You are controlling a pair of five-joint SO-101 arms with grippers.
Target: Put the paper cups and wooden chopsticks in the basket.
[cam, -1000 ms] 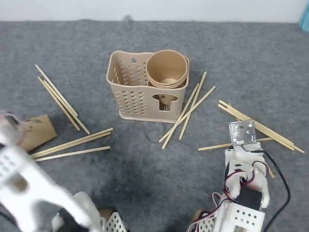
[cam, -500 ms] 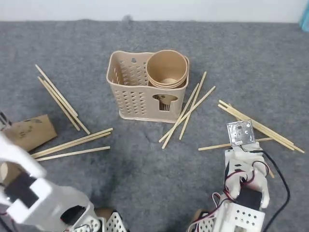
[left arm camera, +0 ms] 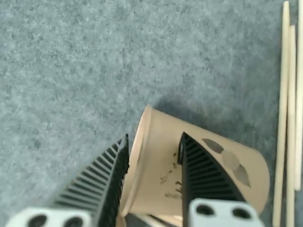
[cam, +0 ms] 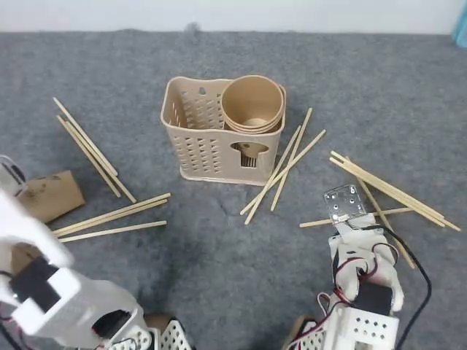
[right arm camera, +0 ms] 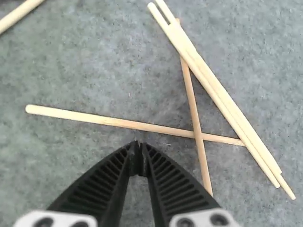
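Grey carpet (cam: pixel 219 255) lies under both our arms. Nearest us, the left gripper (left arm camera: pixel 151 161) hangs spread over the fallen paper cup (left arm camera: pixel 222 165), one finger before its mouth and the other over its wall, so the rim sits between them. The cup's long axis runs crosswise to the pincer, which we judge suits a pinch on the rim. Our right gripper (right arm camera: pixel 138 158) is pressed together on nothing, just short of a single chopstick (right arm camera: pixel 118 123) lying crosswise. Farther off stands the basket (cam: pixel 197 146), already holding stacked cups (cam: pixel 252 102). The fallen cup lies well to its left, nearer the left arm, and loose chopsticks (cam: pixel 109 217) lie on both its sides.
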